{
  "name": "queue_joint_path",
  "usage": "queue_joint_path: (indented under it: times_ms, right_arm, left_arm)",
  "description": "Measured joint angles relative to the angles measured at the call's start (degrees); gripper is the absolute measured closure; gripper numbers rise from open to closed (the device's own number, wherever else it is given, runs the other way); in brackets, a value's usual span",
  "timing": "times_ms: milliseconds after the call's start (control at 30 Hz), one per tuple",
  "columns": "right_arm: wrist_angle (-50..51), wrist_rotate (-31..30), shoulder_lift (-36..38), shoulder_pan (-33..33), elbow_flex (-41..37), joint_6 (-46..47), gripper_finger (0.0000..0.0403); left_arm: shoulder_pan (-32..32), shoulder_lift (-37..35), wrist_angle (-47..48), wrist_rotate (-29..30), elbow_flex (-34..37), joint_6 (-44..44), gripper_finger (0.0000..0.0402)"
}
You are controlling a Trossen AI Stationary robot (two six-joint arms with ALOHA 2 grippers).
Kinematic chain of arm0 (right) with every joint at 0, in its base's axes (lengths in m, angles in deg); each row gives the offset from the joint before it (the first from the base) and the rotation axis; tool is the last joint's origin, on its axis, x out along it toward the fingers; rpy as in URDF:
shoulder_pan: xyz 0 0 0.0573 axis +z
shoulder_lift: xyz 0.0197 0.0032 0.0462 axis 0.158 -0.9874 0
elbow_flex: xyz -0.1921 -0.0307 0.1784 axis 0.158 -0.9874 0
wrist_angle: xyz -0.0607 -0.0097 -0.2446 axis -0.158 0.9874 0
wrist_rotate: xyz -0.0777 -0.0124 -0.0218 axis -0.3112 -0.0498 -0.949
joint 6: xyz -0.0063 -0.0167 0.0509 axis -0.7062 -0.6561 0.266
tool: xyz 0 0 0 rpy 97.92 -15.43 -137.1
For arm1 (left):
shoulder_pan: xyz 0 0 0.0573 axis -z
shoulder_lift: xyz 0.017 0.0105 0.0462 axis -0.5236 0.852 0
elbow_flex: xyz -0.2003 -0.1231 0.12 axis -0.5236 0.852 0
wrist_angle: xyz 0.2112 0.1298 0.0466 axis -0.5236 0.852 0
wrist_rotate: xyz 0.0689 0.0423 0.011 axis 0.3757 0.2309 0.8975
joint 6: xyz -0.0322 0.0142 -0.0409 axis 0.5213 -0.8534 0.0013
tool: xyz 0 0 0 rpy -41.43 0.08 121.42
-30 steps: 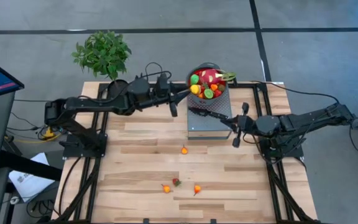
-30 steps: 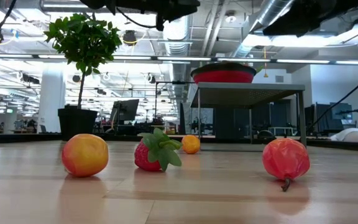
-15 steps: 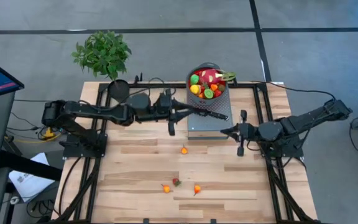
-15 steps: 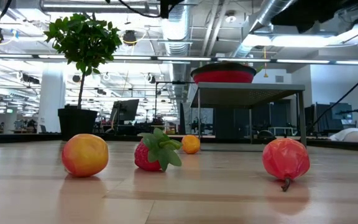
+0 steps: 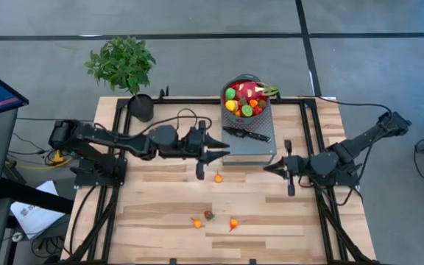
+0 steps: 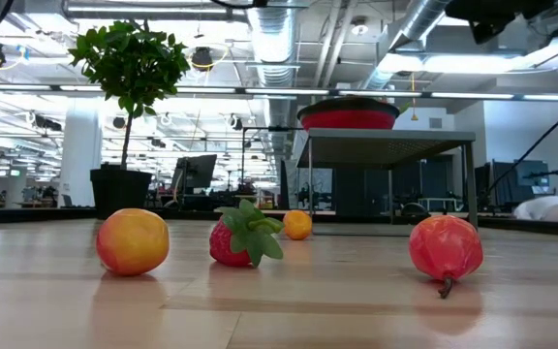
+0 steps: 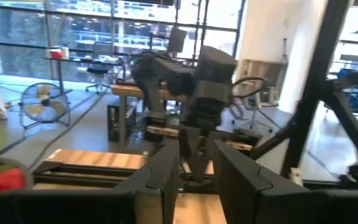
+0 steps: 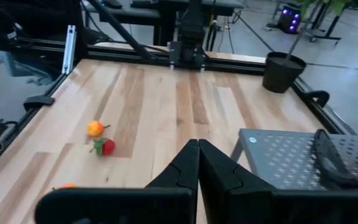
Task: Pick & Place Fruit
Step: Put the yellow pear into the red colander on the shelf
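Several toy fruits and the pink-red dragon fruit fill the red bowl (image 5: 246, 99) (image 6: 348, 116), which stands on a grey perforated stand (image 5: 250, 147). Loose fruits rest on the table: an orange one (image 5: 218, 177) (image 6: 297, 224), a strawberry (image 5: 208, 215) (image 6: 245, 237), a peach-coloured one (image 5: 196, 222) (image 6: 132, 241) and a red one (image 5: 233, 223) (image 6: 445, 247). My left gripper (image 5: 227, 152) (image 7: 196, 171) hangs open at the stand's near left corner, above the orange fruit. My right gripper (image 5: 265, 168) (image 8: 197, 152) is shut, just near of the stand, pointing toward the left.
A black-handled knife (image 5: 246, 135) (image 8: 331, 158) lies on the stand beside the bowl. A potted plant (image 5: 124, 66) (image 6: 129, 73) stands at the far left corner. Black rails (image 5: 311, 140) run along both sides. Bare wood lies between the loose fruits and the near edge.
My left gripper has moved from beside the bowl toward the near edge, to the stand's near left corner. My right gripper has drawn back from the stand toward the near edge. The fruits have stayed where they were.
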Motion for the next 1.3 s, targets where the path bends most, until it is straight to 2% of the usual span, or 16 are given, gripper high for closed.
queue_joint_path:
  times_ms: [367, 433, 667, 967, 1300]
  right_arm:
    - [-2.78, 0.0, -5.12, 0.51, -0.02, 0.11, 0.0403]
    - [-4.47, 0.0, -6.34, 0.51, -0.02, 0.09, 0.0403]
    - [-7.92, -0.02, -9.33, 0.51, -0.02, -0.33, 0.0403]
    - [-9.64, -0.03, -11.51, 0.51, -0.02, -0.35, 0.0403]
    - [-9.73, -0.04, -13.14, 0.51, 0.02, -0.38, 0.0403]
  left_arm:
    - [6.6, 0.04, 0.21, -0.03, 1.43, 0.02, 0.0312]
    - [7.76, 0.04, 0.04, 1.4, 2.39, 0.4, 0.0312]
    - [10.28, 0.04, 0.0, 8.96, 5.74, 7.69, 0.0312]
    - [10.66, 0.04, 0.0, 9.55, 9.52, 17.64, 0.0312]
    - [10.64, 0.04, -0.13, 9.84, 12.27, 23.4, 0.0312]
